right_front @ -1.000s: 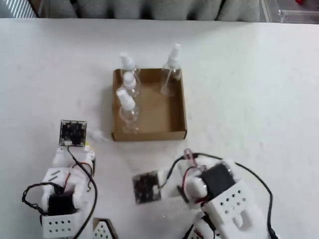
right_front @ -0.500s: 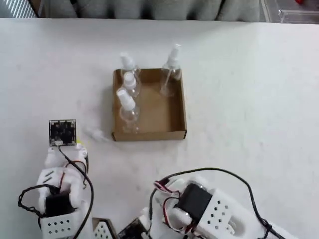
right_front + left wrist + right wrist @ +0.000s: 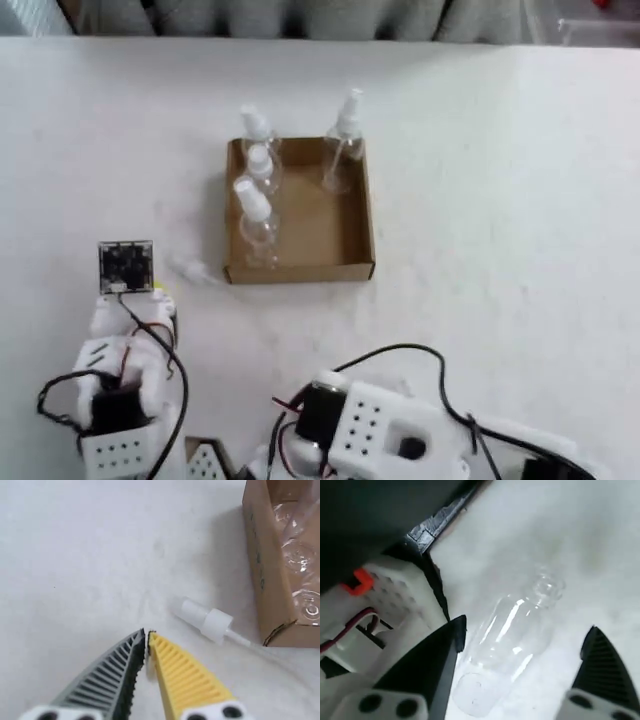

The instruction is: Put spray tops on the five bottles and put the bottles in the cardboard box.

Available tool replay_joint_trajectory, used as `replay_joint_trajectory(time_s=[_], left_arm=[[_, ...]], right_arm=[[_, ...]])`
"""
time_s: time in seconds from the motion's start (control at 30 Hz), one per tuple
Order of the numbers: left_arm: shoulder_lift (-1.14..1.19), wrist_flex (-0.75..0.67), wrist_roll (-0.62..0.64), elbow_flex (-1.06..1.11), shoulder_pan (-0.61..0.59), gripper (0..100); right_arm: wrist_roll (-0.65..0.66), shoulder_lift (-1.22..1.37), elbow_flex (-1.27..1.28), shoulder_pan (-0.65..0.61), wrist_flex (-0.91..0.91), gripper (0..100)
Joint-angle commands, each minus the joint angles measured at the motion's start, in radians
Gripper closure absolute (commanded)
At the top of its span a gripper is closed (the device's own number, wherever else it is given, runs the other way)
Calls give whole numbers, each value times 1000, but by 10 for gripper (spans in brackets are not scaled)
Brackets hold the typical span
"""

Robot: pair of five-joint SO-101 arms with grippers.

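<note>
Cardboard box (image 3: 300, 210) sits toward the middle of the white table (image 3: 500, 200), already holding four bottles with spray tops (image 3: 255, 215), three along its left wall and one in the far right corner. In the last second the right arm (image 3: 380, 440) has swung back from just short of the box's near wall to the near edge of the table. The right gripper (image 3: 525, 626) now hangs with its jaws spread wide to either side of the fifth bottle (image 3: 510, 645), which lies on its side, clear and uncapped, on the table close to the arm's base. The left arm drew a little away from the box and then stopped. The left gripper (image 3: 147, 640) has its toothed jaws closed tip to tip on nothing, just beside the loose spray top (image 3: 210, 622) lying by the box's near left corner. To my eye the last bottle is about to be grasped, with capping and boxing it left to do.
</note>
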Motion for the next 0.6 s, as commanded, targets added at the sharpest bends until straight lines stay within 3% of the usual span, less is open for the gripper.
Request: replay_joint_trajectory(time_s=[0.0,0.2,0.43,0.57], left_arm=[[-10,-32,-5,-2,-8,976],[-10,-31,-5,-2,-8,977],[-10,-28,-5,-2,-8,977],[-10,-28,-5,-2,-8,977]], right_arm=[[-12,1,48,73,-39,676],[-18,1,149,185,-199,708],[-20,1,149,358,-297,987],[-20,-1,149,501,-323,965]])
